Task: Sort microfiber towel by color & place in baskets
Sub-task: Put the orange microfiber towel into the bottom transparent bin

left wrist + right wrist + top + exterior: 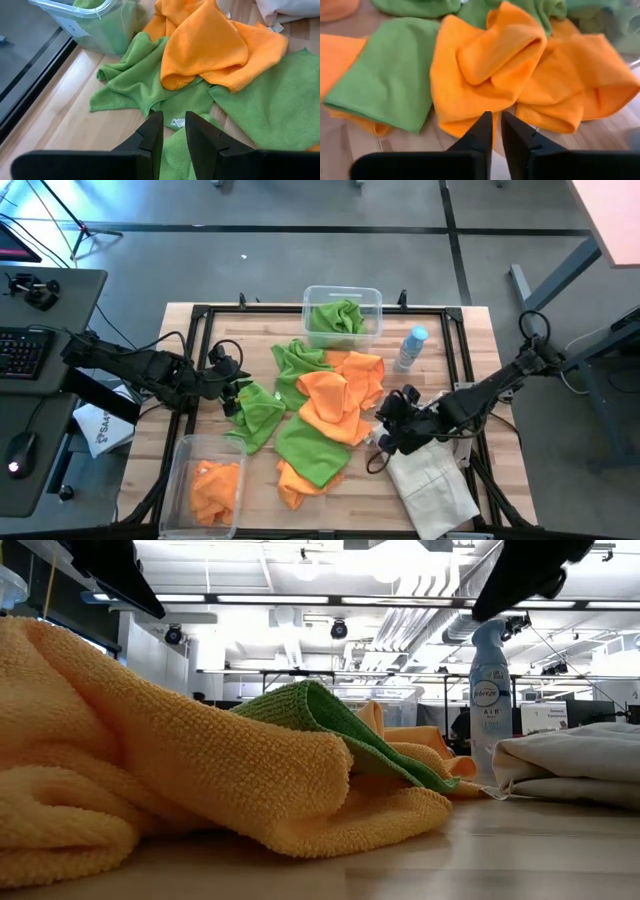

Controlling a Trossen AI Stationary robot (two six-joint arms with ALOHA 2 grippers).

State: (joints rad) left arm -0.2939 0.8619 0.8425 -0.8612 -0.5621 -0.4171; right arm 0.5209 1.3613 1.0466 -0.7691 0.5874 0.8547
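While the clear plastic bin at 12 o'clock holds green cloth and the 7 o'clock bin orange, a mixed towel pile remains on the worktop; left end effector and right end effector both nearly clenched, empty.

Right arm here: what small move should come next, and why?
Probably open the right end effector and ease it forward onto the orange towel just ahead. Its fingers are nearly closed and hold nothing, and the orange bin still has room. The left end effector sits over a green towel.
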